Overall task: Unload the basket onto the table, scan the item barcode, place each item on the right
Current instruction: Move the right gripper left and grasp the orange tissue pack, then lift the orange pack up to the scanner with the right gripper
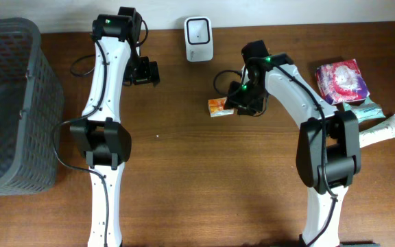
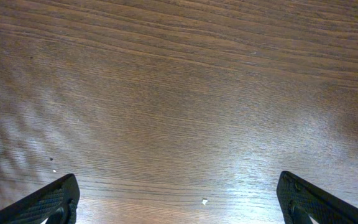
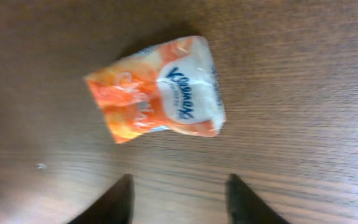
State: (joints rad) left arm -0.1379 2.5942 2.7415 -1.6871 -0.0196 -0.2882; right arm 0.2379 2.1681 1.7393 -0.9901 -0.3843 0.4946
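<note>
The tissue pack [image 3: 157,87] is seen lying flat on the desk [image 3: 303,124], just ahead of the jaws of the right arm [image 1: 290,86] and not between them. Its long axis is laid crosswise, roughly in line with the gap between the two fingertips [image 3: 120,198]. These jaws are held partly spread, and nothing is pinched. The arm is bent forward and down over the pack. The left arm [image 1: 108,75] is placed further off, its jaws spread wide over bare wood. The scanner [image 1: 198,31] is stood near the far edge. A short reach forward is judged necessary, perhaps with the wrist turned to take the shorter side.
</note>
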